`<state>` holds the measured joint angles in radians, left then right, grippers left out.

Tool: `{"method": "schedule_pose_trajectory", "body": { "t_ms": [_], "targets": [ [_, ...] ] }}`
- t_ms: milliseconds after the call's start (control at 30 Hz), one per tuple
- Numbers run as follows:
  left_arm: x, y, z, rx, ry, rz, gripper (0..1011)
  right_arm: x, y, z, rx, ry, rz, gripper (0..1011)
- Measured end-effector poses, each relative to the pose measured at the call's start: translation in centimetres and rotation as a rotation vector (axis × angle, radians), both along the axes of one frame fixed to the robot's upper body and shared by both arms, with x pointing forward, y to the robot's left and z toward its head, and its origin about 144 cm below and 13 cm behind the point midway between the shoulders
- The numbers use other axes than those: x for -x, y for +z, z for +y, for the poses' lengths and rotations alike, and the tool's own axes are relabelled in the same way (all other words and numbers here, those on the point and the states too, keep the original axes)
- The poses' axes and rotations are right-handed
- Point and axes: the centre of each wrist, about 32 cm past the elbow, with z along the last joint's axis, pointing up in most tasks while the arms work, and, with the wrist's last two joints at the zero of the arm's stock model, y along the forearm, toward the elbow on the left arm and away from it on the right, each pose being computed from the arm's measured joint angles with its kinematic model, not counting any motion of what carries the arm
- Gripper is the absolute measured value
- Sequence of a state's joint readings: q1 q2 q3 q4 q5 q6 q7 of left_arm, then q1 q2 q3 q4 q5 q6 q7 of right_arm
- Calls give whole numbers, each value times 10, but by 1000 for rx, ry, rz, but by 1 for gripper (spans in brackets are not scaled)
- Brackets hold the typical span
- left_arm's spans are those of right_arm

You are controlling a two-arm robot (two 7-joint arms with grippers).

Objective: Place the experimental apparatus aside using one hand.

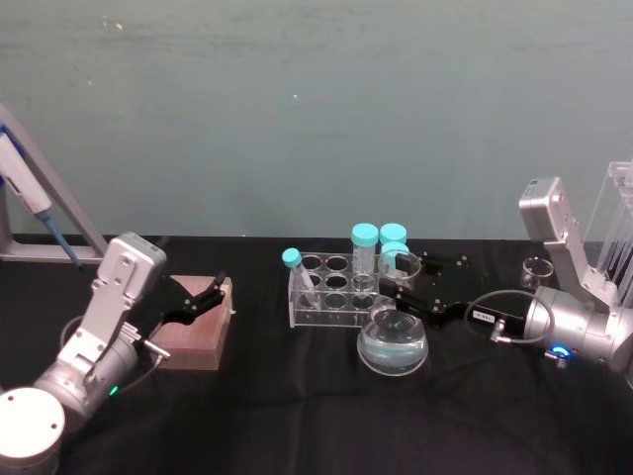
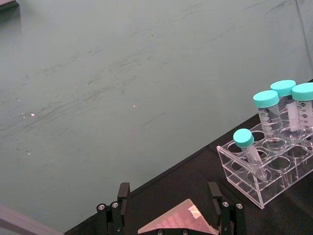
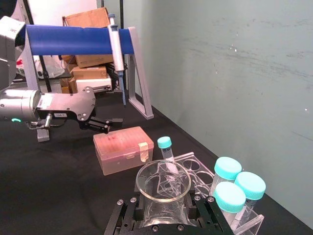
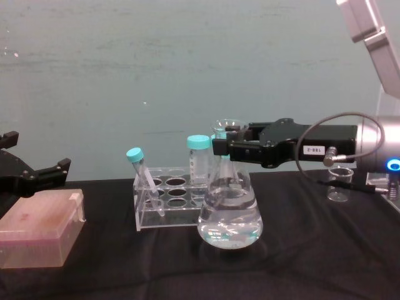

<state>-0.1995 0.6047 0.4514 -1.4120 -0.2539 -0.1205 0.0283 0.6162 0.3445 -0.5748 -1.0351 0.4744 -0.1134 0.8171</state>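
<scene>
Right tool (image 1: 396, 280) clamped on flask neck (image 1: 399, 265), held above surface (image 1: 297, 396) mid-width, beside tube rack (image 1: 331, 290). Left tool (image 1: 220, 294) spread wide over pink box (image 1: 195, 330) toward left edge.

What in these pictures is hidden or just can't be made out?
- Pipette rack: cut off by the head view's right edge, so its pipettes cannot be counted.
- Flask: in the chest view the right tool crosses its neck.
- Flask: in the right wrist view the tool hides its base.
- Pink box: cut off by the left wrist view's edge.
</scene>
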Motion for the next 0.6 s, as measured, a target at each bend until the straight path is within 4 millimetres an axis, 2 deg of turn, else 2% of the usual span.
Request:
{"method": "schedule_pose_trajectory", "body": {
  "t_ms": [600],
  "targets": [
    [0,0,0,0,0,0,1000,15,9,-12,-11,-11,-2,472]
  ]
}}
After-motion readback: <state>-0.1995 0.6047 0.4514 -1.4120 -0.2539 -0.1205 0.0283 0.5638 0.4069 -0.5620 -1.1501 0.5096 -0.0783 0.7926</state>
